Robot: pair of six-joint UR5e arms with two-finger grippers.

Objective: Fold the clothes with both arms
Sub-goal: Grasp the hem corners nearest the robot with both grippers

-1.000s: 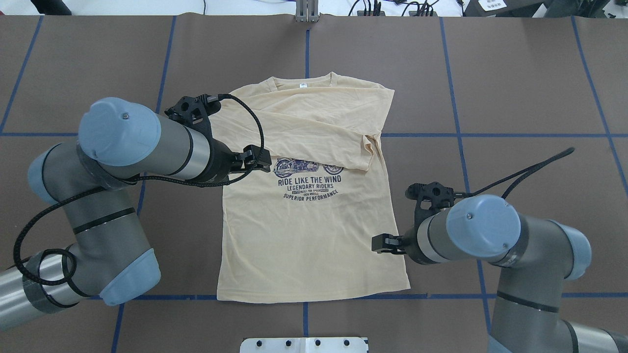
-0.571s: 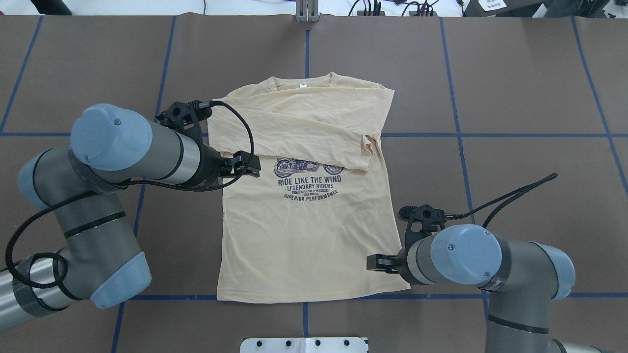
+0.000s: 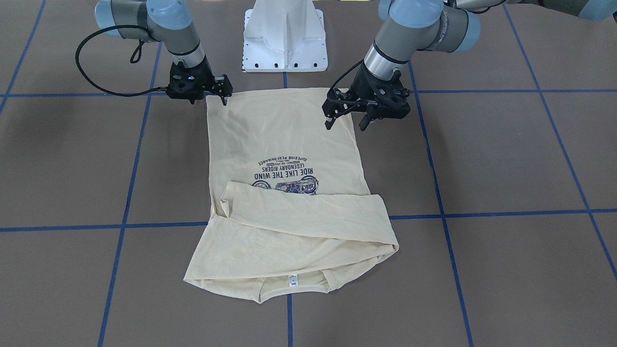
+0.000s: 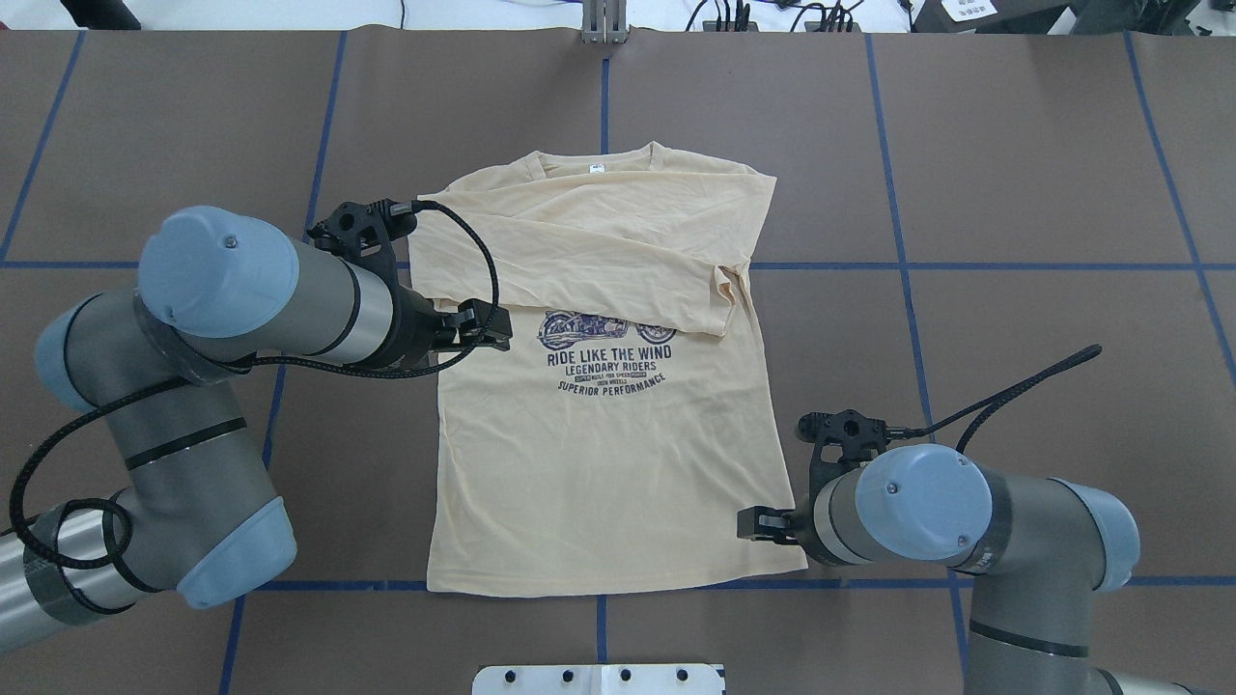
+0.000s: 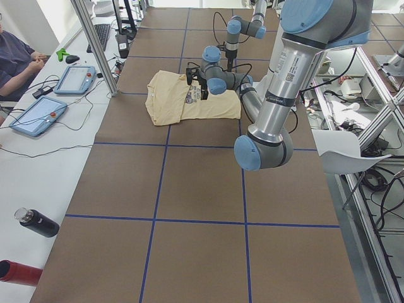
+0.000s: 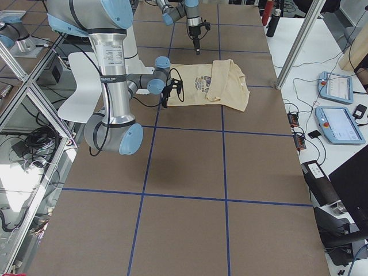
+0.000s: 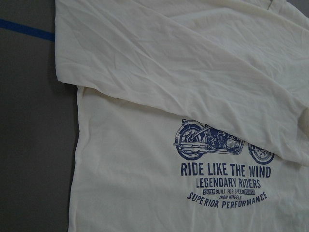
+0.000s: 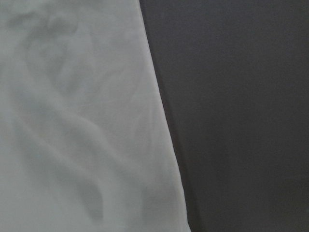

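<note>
The cream-yellow shirt (image 4: 608,454) lies flat on the brown table, print side up. Its sleeves are folded across the chest and its neck label (image 4: 597,169) is at the far edge. It also shows in the front view (image 3: 284,144) and the left wrist view (image 7: 145,159). My left gripper (image 4: 488,328) hovers open over the shirt's left edge beside the motorcycle print (image 4: 606,330); the front view shows its spread fingers (image 3: 345,123). My right gripper (image 4: 763,526) is low over the shirt's right hem corner and looks open in the front view (image 3: 208,98). The right wrist view shows only the shirt's edge (image 8: 72,121), blurred.
The white base pedestal (image 3: 284,33) stands at the near table edge behind the hem. Blue tape lines (image 4: 1014,265) cross the brown table cover. Tablets (image 5: 38,117) and a dark bottle (image 5: 36,222) lie on a side bench beyond the table.
My right gripper moved toward the robot along the shirt's right edge to the hem corner. My left gripper barely moved and is still over the shirt's left edge. The shirt has not moved.
</note>
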